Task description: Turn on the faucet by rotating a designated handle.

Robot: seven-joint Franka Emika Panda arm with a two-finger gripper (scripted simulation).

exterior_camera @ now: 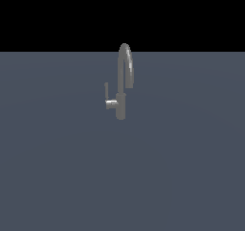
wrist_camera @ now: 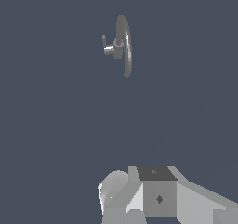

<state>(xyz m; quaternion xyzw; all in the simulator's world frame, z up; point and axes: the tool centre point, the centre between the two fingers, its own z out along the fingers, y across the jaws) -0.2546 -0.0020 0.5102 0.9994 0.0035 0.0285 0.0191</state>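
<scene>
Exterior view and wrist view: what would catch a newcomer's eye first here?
The faucet stands alone mid-scene on a bare grey floor, its spout arching toward the exterior view's right. Its thin handle sticks out toward the exterior view's left, rod pointing up. The claw's fingers are visible only in the wrist view, at the bottom.

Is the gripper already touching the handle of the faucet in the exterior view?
No. The exterior view shows only the faucet with its handle standing alone on the grey floor; no gripper appears near it.
</scene>
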